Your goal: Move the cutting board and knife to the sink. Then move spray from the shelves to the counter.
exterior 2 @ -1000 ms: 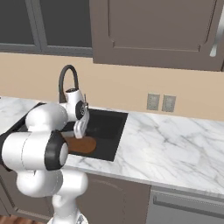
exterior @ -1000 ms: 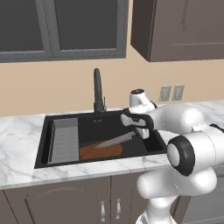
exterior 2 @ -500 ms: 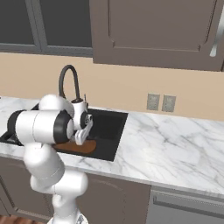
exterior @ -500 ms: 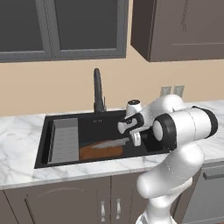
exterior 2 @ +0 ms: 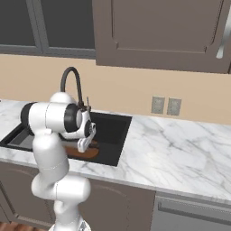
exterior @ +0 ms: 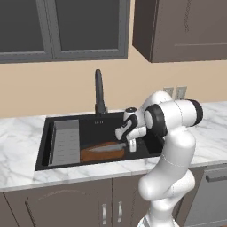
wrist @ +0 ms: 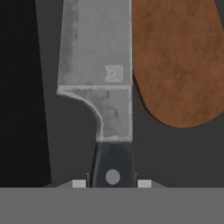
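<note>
hand view: two small pale fingertips (wrist: 79, 183) pinch the black riveted handle of the small silver-bladed kitchen knife (wrist: 103, 87), its scuffed, stamped blade pointing away. the white two-finger gripper (exterior: 131, 144) holds it low inside the dark rectangular recessed sink (exterior: 62, 122), above the reddish-brown rounded wooden cutting board (exterior: 91, 155) lying on the basin floor, set in the white grey-veined marble counter (exterior 2: 180, 151).

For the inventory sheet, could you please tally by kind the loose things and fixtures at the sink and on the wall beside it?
Cutting board: 1
Knife, held by the pincer: 1
Faucet: 1
Sink: 1
Wall outlets: 2
Total: 6
</note>
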### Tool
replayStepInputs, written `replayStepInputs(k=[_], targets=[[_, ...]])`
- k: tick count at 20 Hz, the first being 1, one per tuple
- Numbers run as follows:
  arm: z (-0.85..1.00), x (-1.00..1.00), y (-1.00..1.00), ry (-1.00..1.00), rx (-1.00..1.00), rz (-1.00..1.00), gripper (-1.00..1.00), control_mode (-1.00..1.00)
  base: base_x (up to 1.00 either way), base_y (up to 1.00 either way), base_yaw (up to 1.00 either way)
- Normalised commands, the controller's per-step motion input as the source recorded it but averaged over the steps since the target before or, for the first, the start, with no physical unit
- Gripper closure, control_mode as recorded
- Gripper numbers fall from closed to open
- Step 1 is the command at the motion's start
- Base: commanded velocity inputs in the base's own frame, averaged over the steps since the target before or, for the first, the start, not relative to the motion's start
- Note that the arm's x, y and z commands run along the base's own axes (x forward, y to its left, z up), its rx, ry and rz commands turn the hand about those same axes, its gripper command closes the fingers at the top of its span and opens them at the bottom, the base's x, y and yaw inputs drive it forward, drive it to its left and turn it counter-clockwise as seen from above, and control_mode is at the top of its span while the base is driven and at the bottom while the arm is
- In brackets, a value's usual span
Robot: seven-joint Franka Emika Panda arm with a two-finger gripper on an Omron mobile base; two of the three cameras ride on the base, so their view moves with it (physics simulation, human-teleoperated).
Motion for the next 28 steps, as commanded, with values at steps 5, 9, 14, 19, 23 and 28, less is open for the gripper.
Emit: replayStepInputs(k=[5,9,14,19,23,28], targets=[[-0.45,0.27,0.16,0.0,0.0,0.0,1.0,-1.0,0.0,0.0,0.0],[-0.38,0.38,0.02,0.0,0.0,0.01,1.0,-1.0,0.0,0.0,0.0],[-0.23,0.36,0.0,0.0,0.0,0.01,-1.0,-1.0,0.0,0.0,0.0],[-0.01,0.31,0.0,0.0,0.01,0.0,-1.0,-1.0,0.0,0.0,0.0],[0.23,0.08,-0.05,0.0,0.06,0.0,-1.0,-1.0,0.0,0.0,0.0],[0.89,-0.41,-0.46,0.0,0.09,0.0,-1.0,-1.0,0.0,0.0,0.0]])
